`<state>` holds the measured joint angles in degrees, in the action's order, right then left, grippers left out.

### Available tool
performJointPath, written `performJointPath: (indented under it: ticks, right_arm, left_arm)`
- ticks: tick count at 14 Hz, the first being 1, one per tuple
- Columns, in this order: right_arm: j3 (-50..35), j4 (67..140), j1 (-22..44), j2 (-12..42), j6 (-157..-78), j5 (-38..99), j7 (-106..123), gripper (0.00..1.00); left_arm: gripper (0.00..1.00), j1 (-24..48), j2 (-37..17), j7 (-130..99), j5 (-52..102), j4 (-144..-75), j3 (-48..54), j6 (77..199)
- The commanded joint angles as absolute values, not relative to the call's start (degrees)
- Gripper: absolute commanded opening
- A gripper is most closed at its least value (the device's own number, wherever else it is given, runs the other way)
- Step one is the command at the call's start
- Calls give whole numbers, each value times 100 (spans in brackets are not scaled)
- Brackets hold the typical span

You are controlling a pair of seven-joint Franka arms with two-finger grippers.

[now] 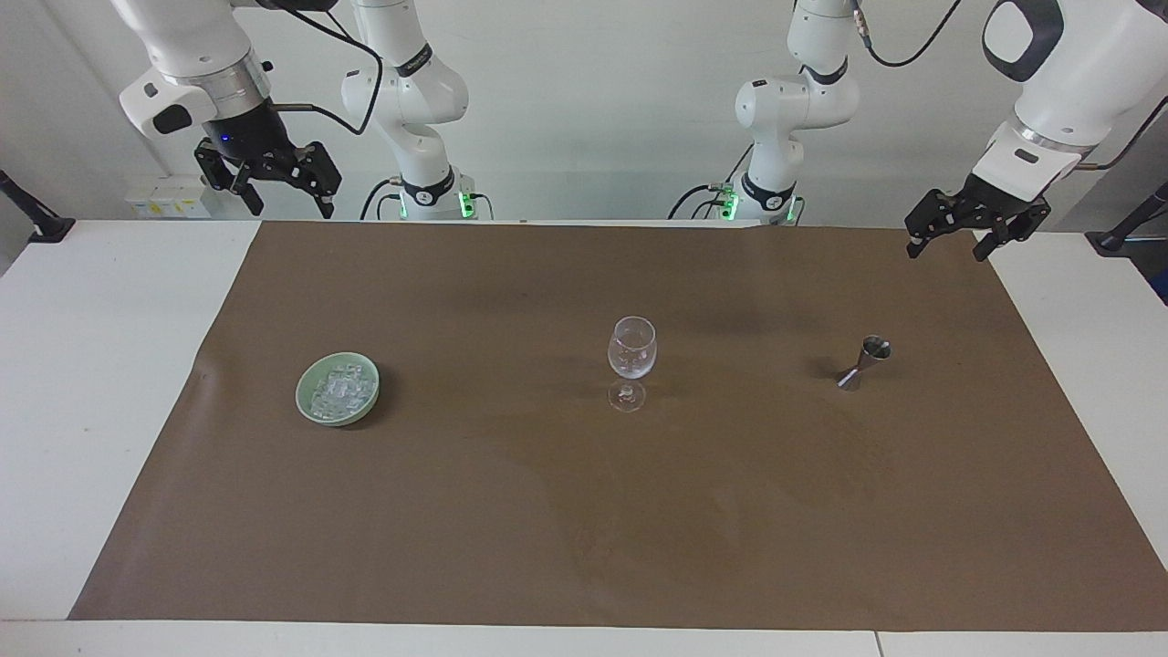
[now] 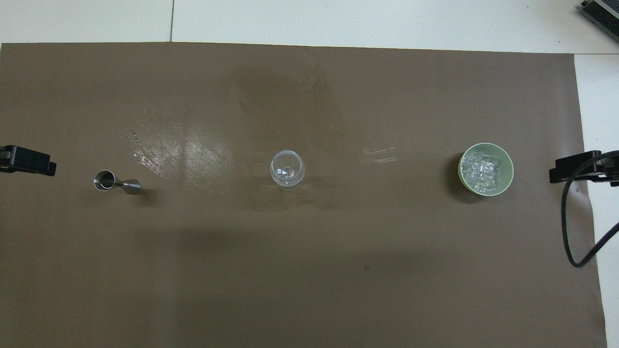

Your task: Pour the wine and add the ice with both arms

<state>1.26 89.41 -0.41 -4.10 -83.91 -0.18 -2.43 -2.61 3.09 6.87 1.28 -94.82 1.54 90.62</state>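
The ice (image 1: 339, 387) is a pile of small clear cubes in a pale green bowl (image 1: 302, 398) toward the right arm's end of the table; the ice (image 2: 483, 167) and bowl (image 2: 461, 170) also show in the overhead view. A clear stemmed glass (image 1: 631, 351) (image 2: 287, 168) stands upright mid-table. A small steel jigger (image 1: 865, 361) (image 2: 116, 182) stands toward the left arm's end. My right gripper (image 1: 287, 203) (image 2: 575, 169) hangs open and empty, high over the middle of the mat's right edge. My left gripper (image 1: 947, 248) (image 2: 26, 161) hangs open and empty over the middle of the mat's left edge. Both arms wait.
A brown mat (image 1: 584, 511) (image 2: 309, 270) covers most of the white table (image 1: 91, 365), with a shiny smeared patch (image 2: 184, 154) between the jigger and the glass. A black cable (image 2: 568, 227) loops by the right gripper.
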Motion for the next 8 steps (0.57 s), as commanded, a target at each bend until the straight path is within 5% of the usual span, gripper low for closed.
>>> performJointPath:
  ticks: [1,8]
  right_arm:
    - [97,9062,-70,-510,-8429,-26,-211,100]
    - [97,9062,-70,-519,-8429,-26,-211,100]
  left_arm:
    - [100,-220,483,738,62,-9677,141,9079]
    - [100,-202,492,738,62,-9686,184,8938]
